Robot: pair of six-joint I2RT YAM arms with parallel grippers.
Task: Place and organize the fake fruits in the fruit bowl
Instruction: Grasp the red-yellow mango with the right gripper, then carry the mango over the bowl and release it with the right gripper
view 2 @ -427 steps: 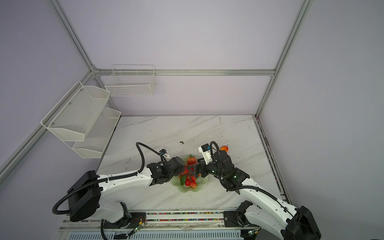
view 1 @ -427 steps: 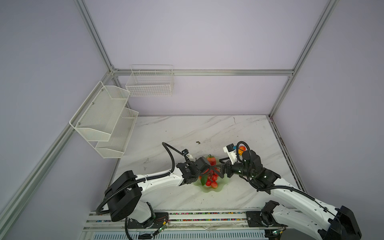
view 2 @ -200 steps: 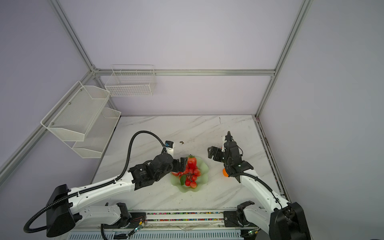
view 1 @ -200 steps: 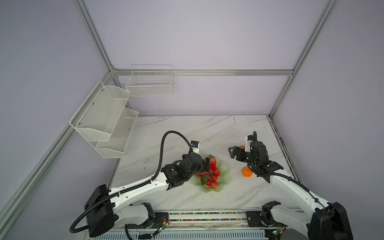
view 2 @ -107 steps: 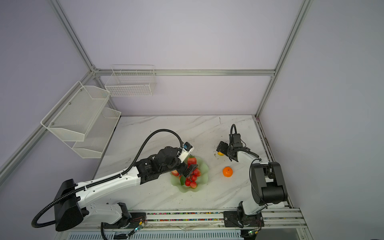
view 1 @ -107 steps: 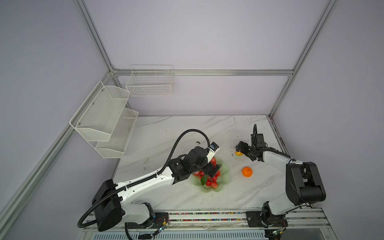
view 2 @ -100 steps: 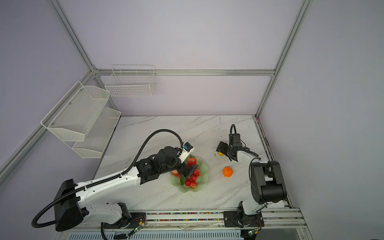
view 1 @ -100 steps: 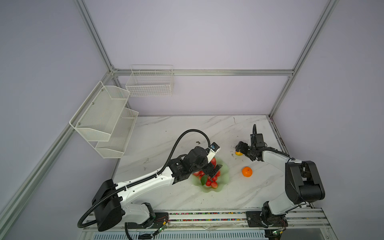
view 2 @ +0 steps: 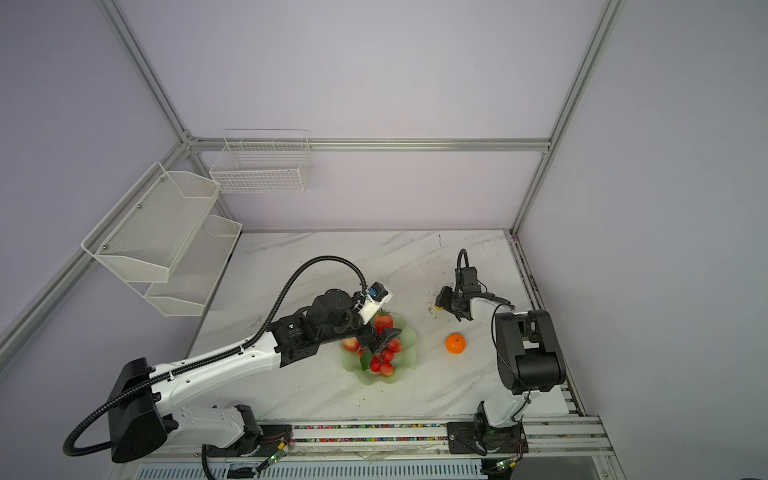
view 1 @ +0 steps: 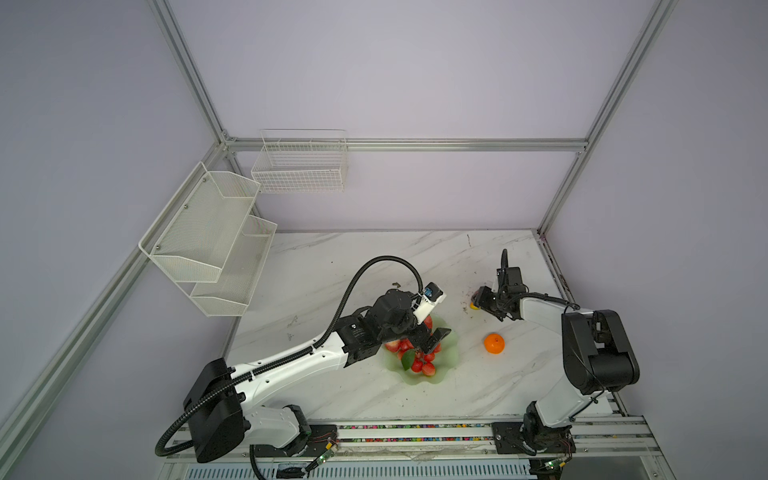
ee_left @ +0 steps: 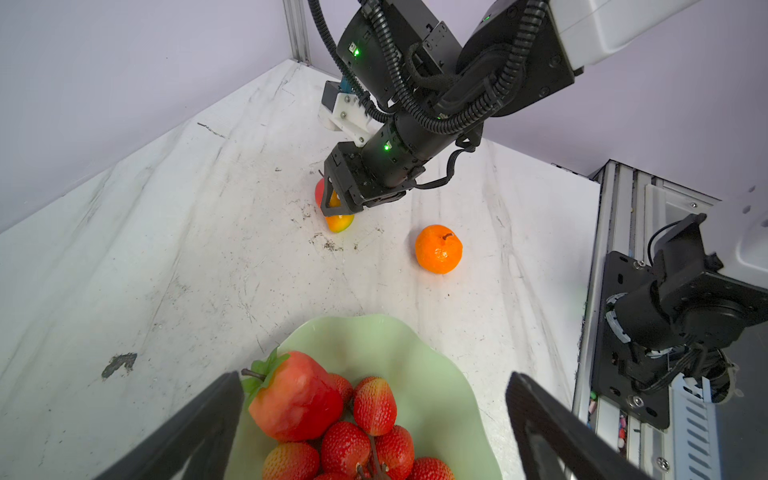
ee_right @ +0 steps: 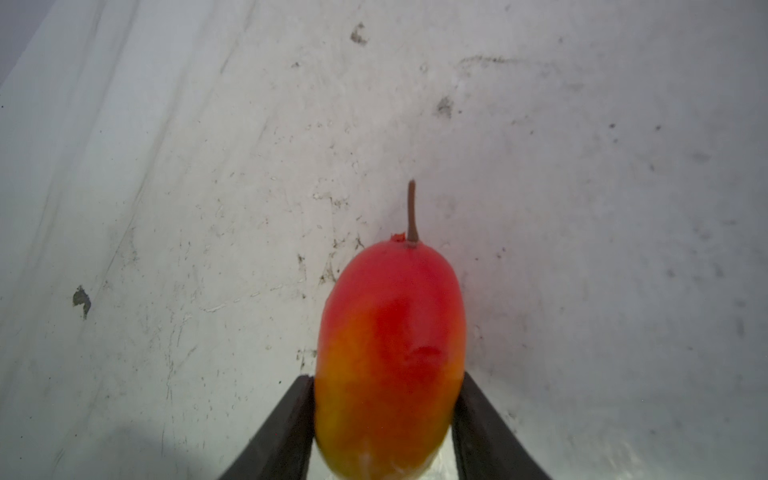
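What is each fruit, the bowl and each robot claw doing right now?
Mango: lying on the table, pinched by the right gripper.
Orange: on the table, outside the bowl, untouched.
Red strawberry: in the bowl.
Paler strawberry: in the bowl.
Berry cluster: in the bowl.
Fruit bowl: on the table, holding three fruits.
Left gripper: open, empty, over the bowl.
Right gripper: shut on the mango.
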